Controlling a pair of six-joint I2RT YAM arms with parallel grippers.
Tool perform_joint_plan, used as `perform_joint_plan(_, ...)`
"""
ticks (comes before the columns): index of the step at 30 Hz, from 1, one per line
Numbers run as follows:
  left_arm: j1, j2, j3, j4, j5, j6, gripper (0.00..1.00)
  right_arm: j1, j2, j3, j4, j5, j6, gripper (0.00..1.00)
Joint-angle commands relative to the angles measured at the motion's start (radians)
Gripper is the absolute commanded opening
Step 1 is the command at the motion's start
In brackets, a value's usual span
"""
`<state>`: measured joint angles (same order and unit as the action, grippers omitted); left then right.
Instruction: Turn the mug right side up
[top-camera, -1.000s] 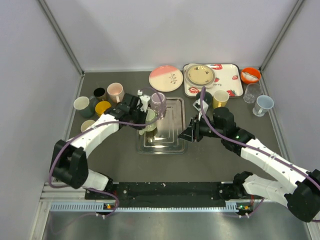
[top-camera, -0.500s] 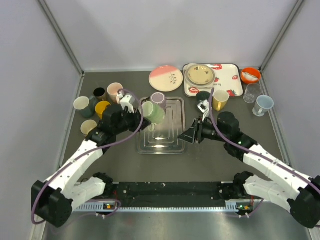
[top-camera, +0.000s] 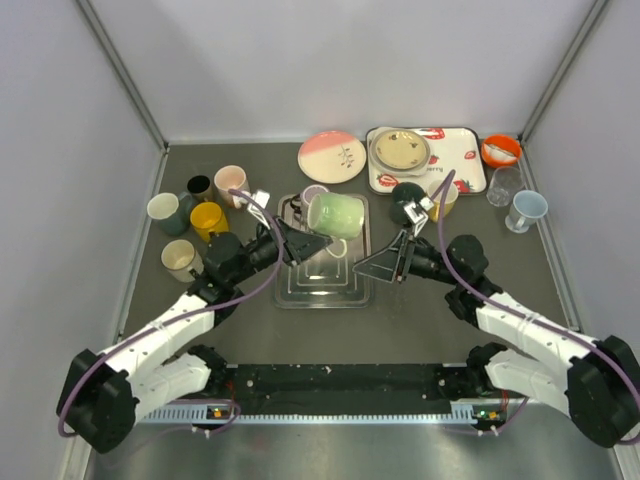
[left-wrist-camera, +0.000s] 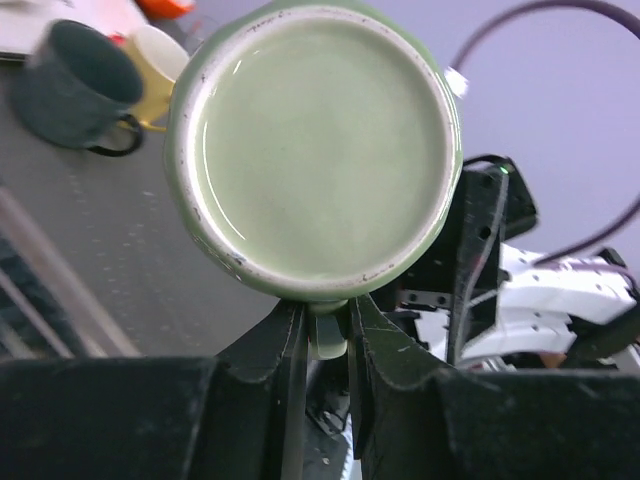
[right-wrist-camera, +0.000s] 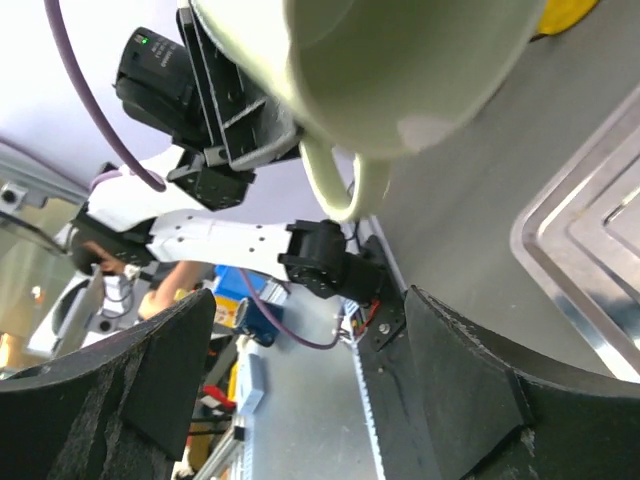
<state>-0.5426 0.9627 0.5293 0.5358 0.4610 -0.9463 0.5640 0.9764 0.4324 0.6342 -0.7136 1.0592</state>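
The left gripper has its jaws clamped on the handle of the green mug, which lies on its side in the air above the metal tray. The right gripper hovers just beside it, jaws apart. The mug looks like glazed ceramic, so probably stiff, slick, breakable and heavy for that thin handle; the body wall seems the safer second hold. The left wrist shows only its base, and the right wrist view crops its body.

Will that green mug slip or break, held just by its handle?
Probably stiff and breakable: the green mug looks like glazed ceramic. Its gloss likely makes it slippery, and the left gripper pinches only the thin handle, so it may swing. Dropped on the metal tray, it could chip.
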Motion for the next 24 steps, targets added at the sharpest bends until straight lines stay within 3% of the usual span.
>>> perform_joint_plan(1,-0.075,0.027,0.041,0.280,0.036,-0.051,0.00,-0.009,0.073,0.012,0.313,-0.072,0.134,0.76)
perform_joint_plan(11,-0.160,0.085,0.061,0.323,0.007,-0.051,0.00,-0.009,0.153,0.068,0.383,-0.081,0.151,0.70)
perform_joint_plan(24,-0.263,0.146,0.080,0.331,-0.002,-0.062,0.00,-0.009,0.214,0.037,0.650,0.028,0.280,0.35)
